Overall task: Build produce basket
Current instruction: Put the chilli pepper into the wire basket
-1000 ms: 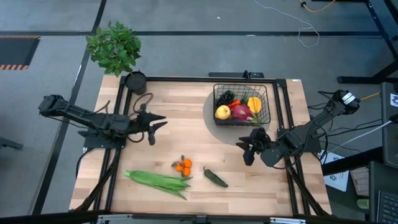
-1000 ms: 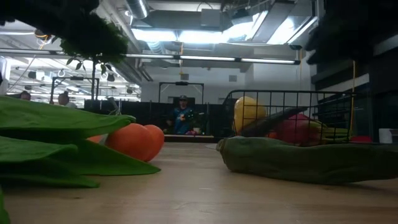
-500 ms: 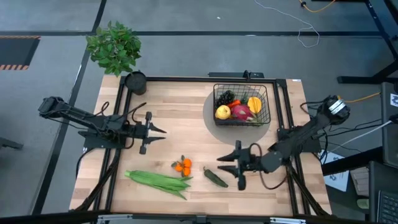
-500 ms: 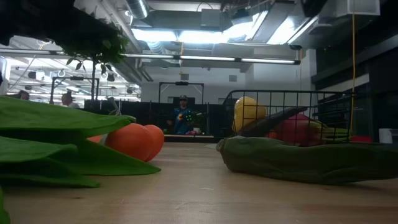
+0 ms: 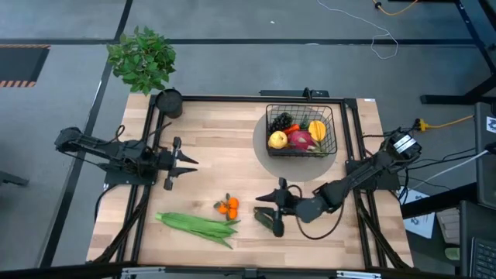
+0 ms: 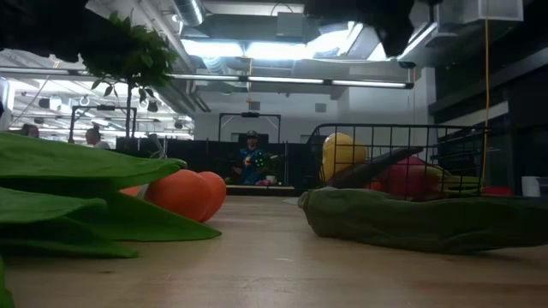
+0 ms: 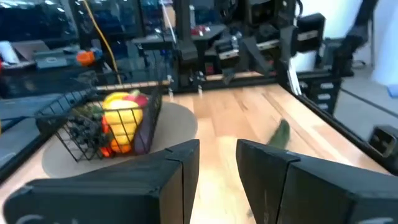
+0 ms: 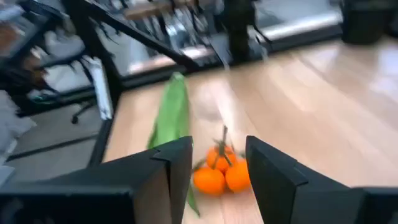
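The black wire basket (image 5: 302, 130) stands on a round mat at the table's far right. It holds a yellow lemon, dark grapes, a pink dragon fruit and other produce. On the near part of the table lie a corn cob in green husk (image 5: 198, 225), an orange cluster (image 5: 228, 207) and a green pepper (image 5: 270, 223). My right gripper (image 5: 263, 209) is open and hovers over the pepper; in its wrist view the oranges (image 8: 221, 172) and corn (image 8: 173, 115) show ahead between the fingers. My left gripper (image 5: 194, 161) is open at the table's left, pointing toward the basket (image 7: 109, 127).
A leafy potted plant (image 5: 142, 58) and a small round black cup (image 5: 169, 101) stand at the far left corner. Bare wood lies between the two arms. In the low view the pepper (image 6: 419, 218) lies untouched, and a person (image 6: 251, 162) shows far behind.
My right arm has swung from beside the basket toward the table's near edge and left, turning about, and now hovers over the green pepper. My left arm has shifted a little toward the table's near edge. No produce has moved.
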